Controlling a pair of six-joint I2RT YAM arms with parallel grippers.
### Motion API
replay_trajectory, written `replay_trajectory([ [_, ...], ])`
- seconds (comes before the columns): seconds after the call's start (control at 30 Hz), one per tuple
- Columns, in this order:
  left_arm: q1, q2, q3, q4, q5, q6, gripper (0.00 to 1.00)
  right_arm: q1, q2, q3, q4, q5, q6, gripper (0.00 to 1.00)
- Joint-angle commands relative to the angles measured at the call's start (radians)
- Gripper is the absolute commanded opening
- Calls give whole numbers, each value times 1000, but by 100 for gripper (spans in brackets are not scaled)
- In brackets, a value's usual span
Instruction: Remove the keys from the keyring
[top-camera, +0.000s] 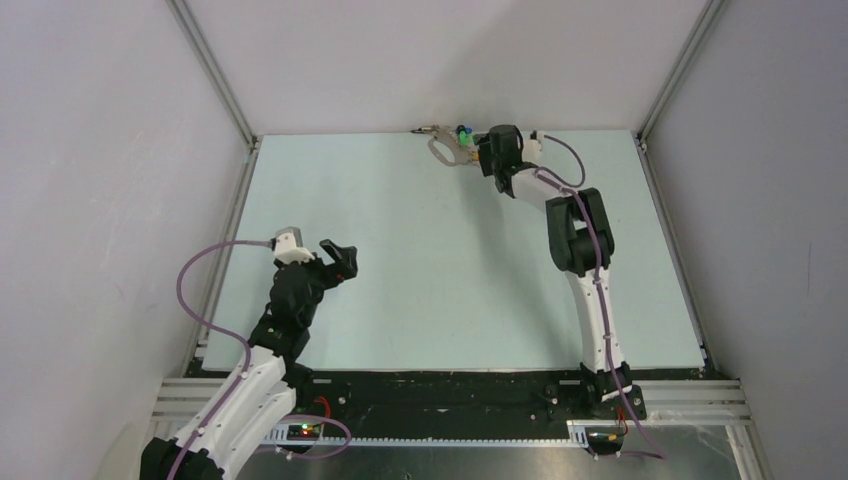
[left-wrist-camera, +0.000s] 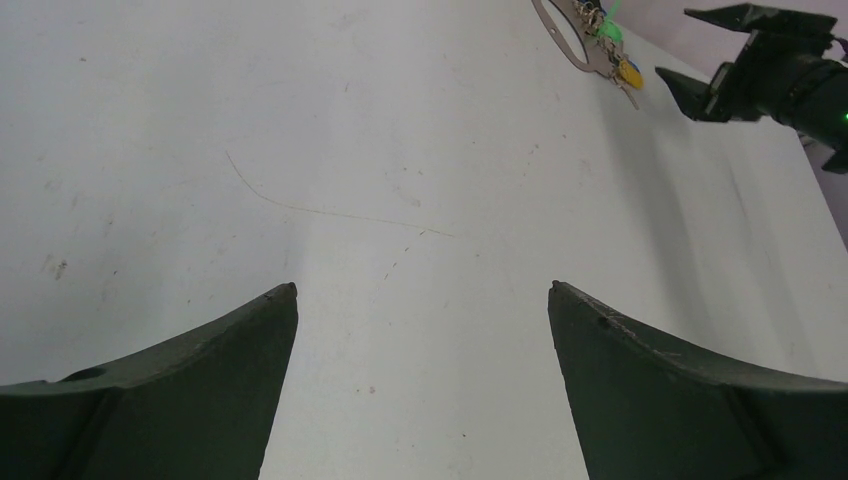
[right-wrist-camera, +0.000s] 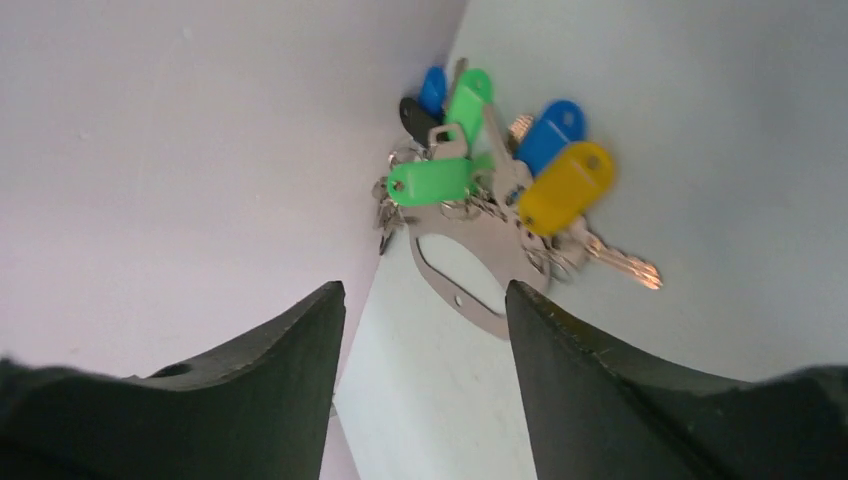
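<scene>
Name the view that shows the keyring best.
Right wrist: the keyring is close up, coloured key tags bunched on it. Top external shows it tiny by the far wall; left wrist crops it at the top edge.

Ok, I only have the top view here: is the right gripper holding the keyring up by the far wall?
Observer: No. The right wrist view shows the right gripper open, and the keyring lies just ahead of it, ungripped.
Operator: Any keys off yet?
Observer: None that I can see. The keys, tagged green, blue, yellow and black, sit bunched together at the ring's far end.
Operator: And the left gripper?
Observer: The left wrist view shows the left gripper wide open with nothing between its fingers.
</scene>
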Motion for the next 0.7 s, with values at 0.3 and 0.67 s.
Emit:
replay_trajectory([
  [0.3, -6, 3, 6, 25, -5, -1, 98, -32, 358, 510, -162, -43, 70, 74],
  [0.67, -5, 17, 11, 24, -5, 1, 98, -27, 246, 309, -307, -45, 215, 25],
])
